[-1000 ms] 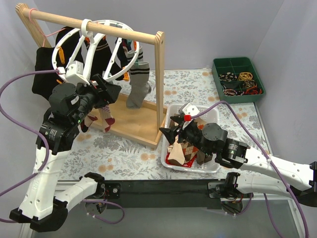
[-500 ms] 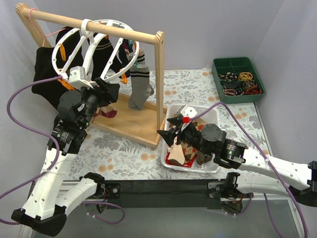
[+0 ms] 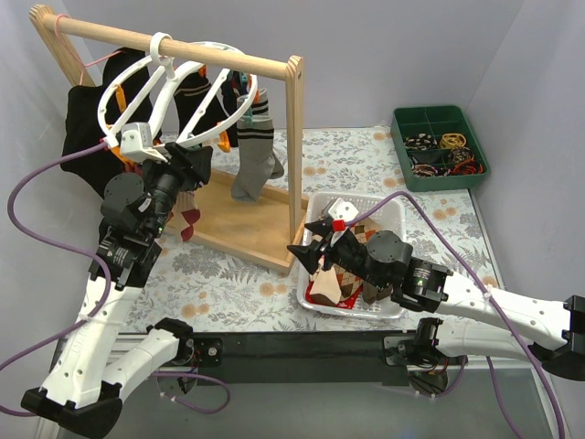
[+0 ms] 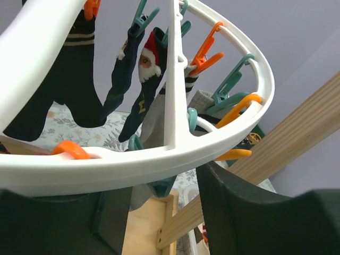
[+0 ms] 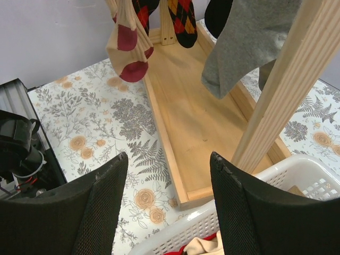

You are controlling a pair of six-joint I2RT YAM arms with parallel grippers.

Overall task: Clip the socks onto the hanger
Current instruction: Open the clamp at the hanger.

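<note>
The white hanger (image 3: 117, 89) hangs by its hook from the wooden rail, tilted, with orange and teal clothespins. My left gripper (image 3: 194, 163) is at its lower rim. In the left wrist view the rim (image 4: 228, 133) runs across both fingertips, and a teal clothespin (image 4: 159, 187) hangs between the jaws of the left gripper (image 4: 162, 178), with a gap still showing. Clipped socks hang there: a grey one (image 3: 251, 169), a beige-and-red one (image 3: 189, 219) and dark ones (image 4: 146, 64). More socks (image 3: 343, 279) lie in the white basket (image 3: 395, 208). My right gripper (image 3: 306, 240) (image 5: 169, 156) is open and empty over the basket's left rim (image 5: 276, 180).
The wooden rail stand (image 3: 294, 146) has its post right beside my right gripper, and its base board (image 5: 196, 122) lies below. A large black garment (image 3: 82, 137) hangs at the far left. A green compartment tray (image 3: 439, 146) sits at the back right.
My left gripper has shifted along the hanger's lower rim while its jaws narrowed, and the hanger and hung socks swung. The right arm has barely moved.
</note>
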